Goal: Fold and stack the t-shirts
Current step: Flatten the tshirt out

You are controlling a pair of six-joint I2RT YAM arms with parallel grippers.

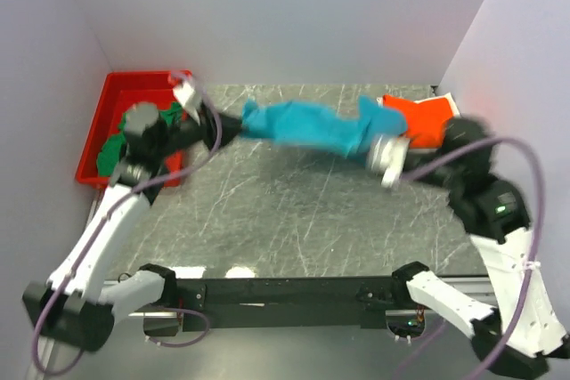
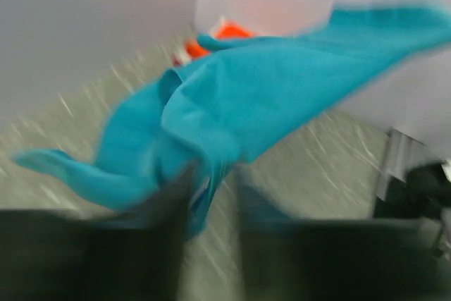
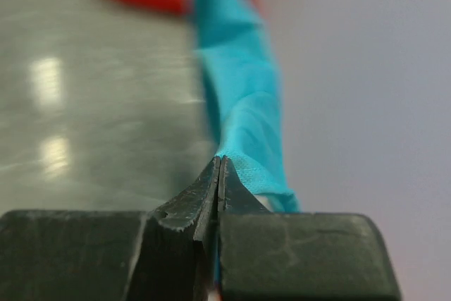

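Tension matters: the teal shirt (image 1: pixel 307 126) hangs stretched between the right claw (image 3: pixel 218 163), pinched tight on one end, and the left claw (image 1: pixel 232 129), now opening at the other. We should lower both evenly so it lands flat on the table (image 1: pixel 294 211) below.

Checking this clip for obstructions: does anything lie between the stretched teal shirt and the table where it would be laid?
Nothing visible does. The teal shirt hangs between the left pincer and right pincer, the left opening, the right shut on it. The table in front is bare. The orange shirt lies off its right end.
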